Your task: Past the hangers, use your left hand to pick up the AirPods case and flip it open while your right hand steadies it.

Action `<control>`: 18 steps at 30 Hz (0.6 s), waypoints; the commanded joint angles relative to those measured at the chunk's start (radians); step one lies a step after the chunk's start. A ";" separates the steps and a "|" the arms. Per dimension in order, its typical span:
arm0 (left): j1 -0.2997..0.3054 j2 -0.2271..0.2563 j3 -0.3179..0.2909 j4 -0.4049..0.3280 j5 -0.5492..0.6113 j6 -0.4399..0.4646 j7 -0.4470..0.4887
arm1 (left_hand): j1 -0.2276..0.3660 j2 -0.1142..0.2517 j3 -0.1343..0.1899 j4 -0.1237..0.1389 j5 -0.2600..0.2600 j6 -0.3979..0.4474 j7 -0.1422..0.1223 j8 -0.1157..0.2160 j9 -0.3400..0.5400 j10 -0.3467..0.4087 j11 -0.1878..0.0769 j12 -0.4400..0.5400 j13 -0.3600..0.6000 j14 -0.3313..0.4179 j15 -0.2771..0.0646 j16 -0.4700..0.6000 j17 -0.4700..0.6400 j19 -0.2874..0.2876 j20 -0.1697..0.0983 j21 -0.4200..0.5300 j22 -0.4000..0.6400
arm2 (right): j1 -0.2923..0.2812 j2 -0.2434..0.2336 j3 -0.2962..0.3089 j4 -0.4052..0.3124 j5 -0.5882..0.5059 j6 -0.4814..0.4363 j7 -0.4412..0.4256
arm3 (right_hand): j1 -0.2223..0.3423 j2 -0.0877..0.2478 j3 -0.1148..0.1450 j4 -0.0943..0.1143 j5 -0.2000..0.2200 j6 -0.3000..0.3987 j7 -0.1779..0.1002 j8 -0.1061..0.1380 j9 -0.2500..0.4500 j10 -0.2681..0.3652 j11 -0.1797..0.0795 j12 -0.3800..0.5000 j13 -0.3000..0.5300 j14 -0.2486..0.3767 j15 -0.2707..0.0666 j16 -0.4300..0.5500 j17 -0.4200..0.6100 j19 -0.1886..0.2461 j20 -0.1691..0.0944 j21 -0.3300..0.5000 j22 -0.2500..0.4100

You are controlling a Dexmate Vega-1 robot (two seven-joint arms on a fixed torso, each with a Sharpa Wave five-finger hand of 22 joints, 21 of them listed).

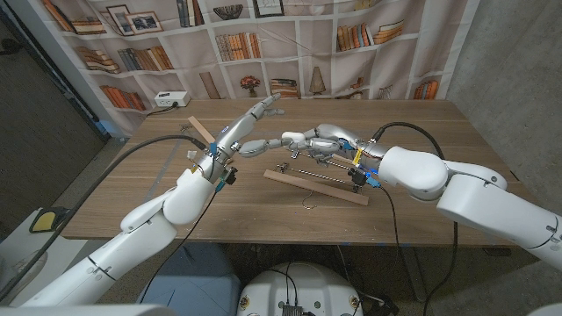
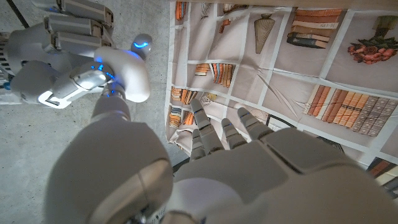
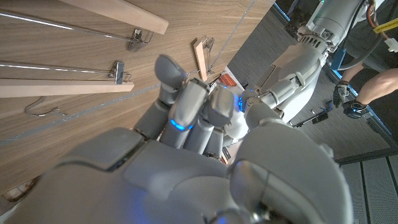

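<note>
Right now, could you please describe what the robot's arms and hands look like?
Both arms have glossy white rounded shells with black cables running along them. Each robot hand, left and right, is silver-grey metal with segmented fingers; blue lights glow on the right hand's fingers.

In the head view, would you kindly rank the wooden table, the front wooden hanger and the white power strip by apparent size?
1. Brown wooden table, by far the largest.
2. Light wooden hanger with a metal hook.
3. White power strip, smallest, though it lies farther from the camera, which shrinks it.
</note>
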 commanded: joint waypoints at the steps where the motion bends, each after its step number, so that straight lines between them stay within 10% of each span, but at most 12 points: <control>1: 0.021 0.003 -0.017 -0.004 -0.004 -0.003 0.015 | 0.012 0.000 -0.004 0.002 0.006 0.009 -0.003 0.003 0.001 0.008 -0.001 0.005 0.002 0.008 -0.006 0.005 0.002 0.009 0.004 0.002 0.000 | 0.005 0.004 -0.013 -0.006 -0.013 -0.005 0.007 | 0.054 0.060 0.020 0.023 0.006 0.220 0.009 0.006 0.004 -0.002 -0.007 0.002 0.002 -0.003 -0.001 -0.005 0.001 0.000 -0.059 0.003 0.004; 18: 0.037 0.004 -0.038 -0.002 -0.011 -0.017 0.020 | 0.006 0.004 -0.011 0.010 0.011 0.011 -0.005 0.004 0.001 0.012 -0.003 0.007 0.003 0.010 -0.010 0.006 0.004 0.010 0.002 0.002 0.000 | 0.025 0.017 -0.046 -0.016 -0.064 -0.036 0.000 | 0.056 0.060 0.021 0.023 0.006 0.220 0.014 0.007 0.004 -0.002 -0.006 0.006 0.008 -0.005 -0.001 -0.005 0.001 -0.007 -0.059 -0.001 -0.002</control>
